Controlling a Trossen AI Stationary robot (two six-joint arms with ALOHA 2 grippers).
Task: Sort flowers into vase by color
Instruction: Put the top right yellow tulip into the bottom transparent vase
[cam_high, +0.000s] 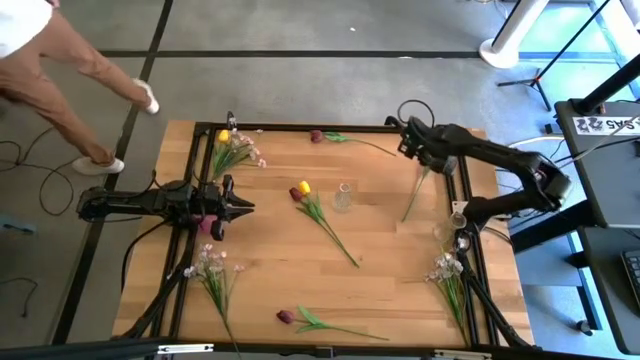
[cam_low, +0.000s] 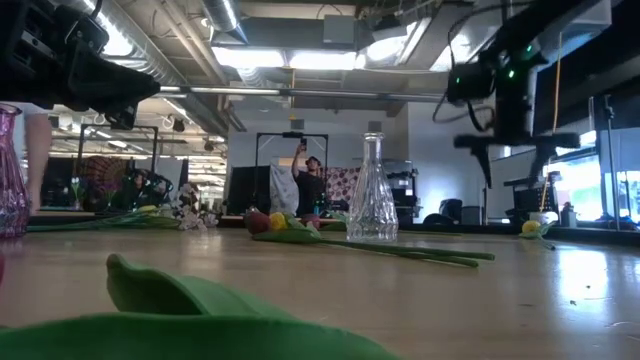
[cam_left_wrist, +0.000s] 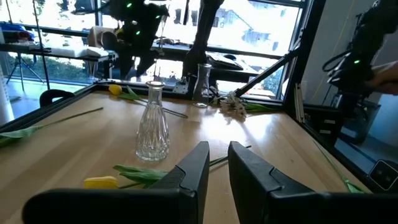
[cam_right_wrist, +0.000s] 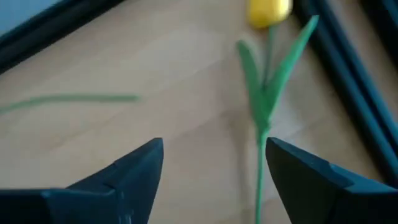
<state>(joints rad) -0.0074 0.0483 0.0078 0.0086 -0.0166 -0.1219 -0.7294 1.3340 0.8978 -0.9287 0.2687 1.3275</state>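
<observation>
Two arms over a wood table (cam_high: 380, 250) framed in black rails. Flowers lie scattered around a clear vase (cam_high: 343, 197) mid-table, none in it. Right gripper (cam_right_wrist: 214, 165) hangs wide open above a yellow tulip (cam_right_wrist: 268, 11) by the rail; left gripper (cam_left_wrist: 218, 163) sits narrow and empty. Beyond the left edge, a person (cam_high: 60, 70) walks on grey floor. A white label at right bears dark writing.
</observation>
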